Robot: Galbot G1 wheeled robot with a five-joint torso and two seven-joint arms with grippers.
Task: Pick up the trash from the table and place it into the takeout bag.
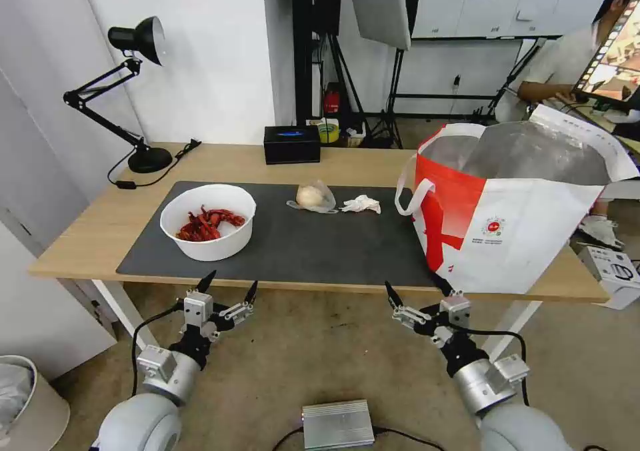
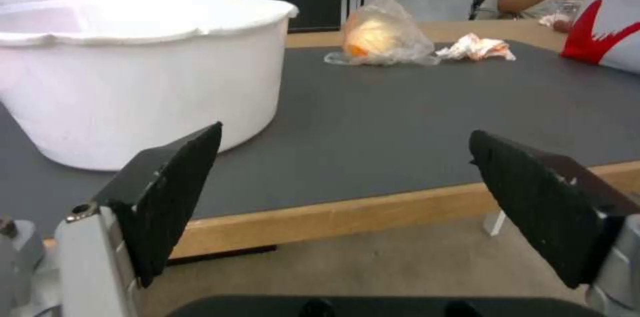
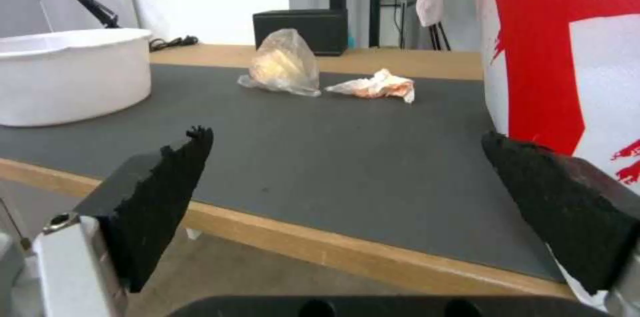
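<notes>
On the dark mat (image 1: pixel 300 244) of the table (image 1: pixel 93 228), the white bowl of red shells (image 1: pixel 209 222) is seen at 9 o'clock, the clear bag with a beige lump (image 1: pixel 312 197) near 12 o'clock, and the crumpled tissue (image 1: pixel 361 204) just beside it toward 1 o'clock. The takeout bag (image 1: pixel 513 224) is stood open at 3 o'clock, its foil lining exposed. Both grippers are held below the near table edge, the left gripper (image 1: pixel 227 290) at 7 o'clock and the right gripper (image 1: pixel 412 293) at 5 o'clock, each with jaws spread apart and nothing held. Shells could be spilled if the bowl is tilted when lifted. The thin film of the clear bag may slip from the pads, and the soft tote wall could be pushed over by the right arm.
</notes>
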